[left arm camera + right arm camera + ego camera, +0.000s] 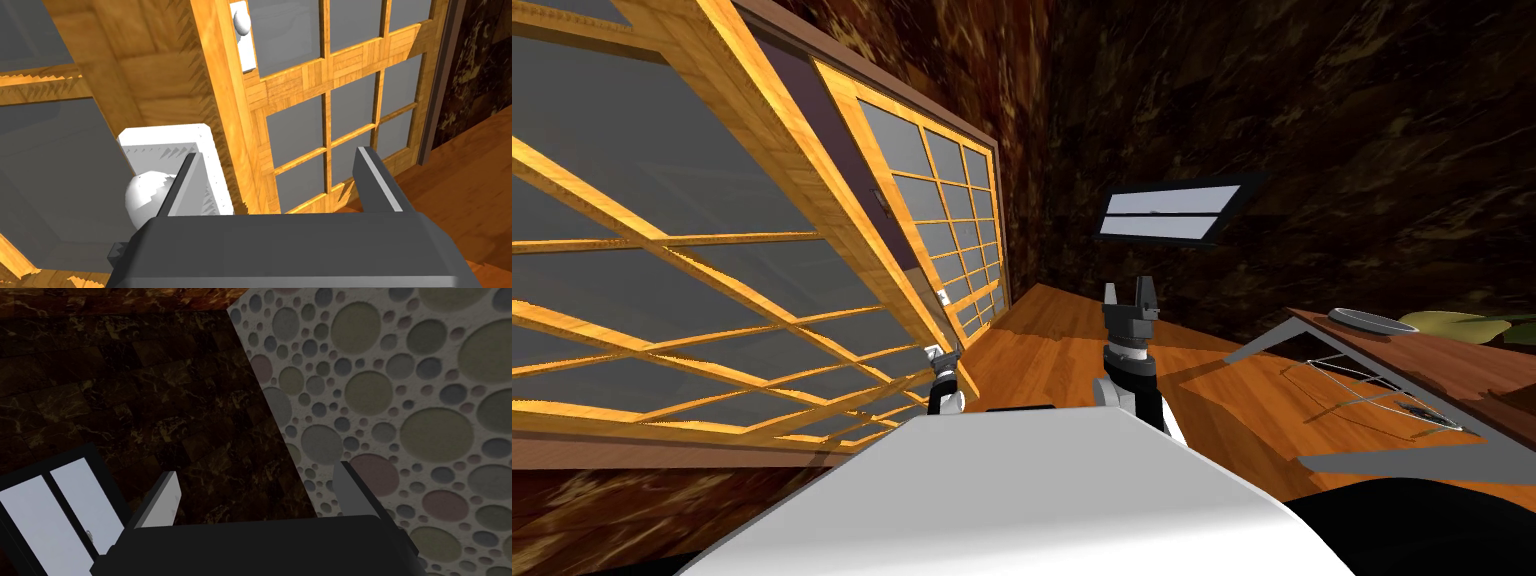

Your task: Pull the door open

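Left gripper (280, 182) stands wide open at the free edge of the glazed wooden door (150, 85), with nothing between its fingers. One finger (182, 185) crosses the white handle plate (165, 142). The round white knob (142, 200) sits just outside that finger; whether they touch I cannot tell. In the head view this leaf, swung out of its frame, fills 8 to 10 o'clock, with the second leaf (942, 200) at 11. Right gripper (1130, 297), at 2 o'clock of the left one, is raised, spread and empty.
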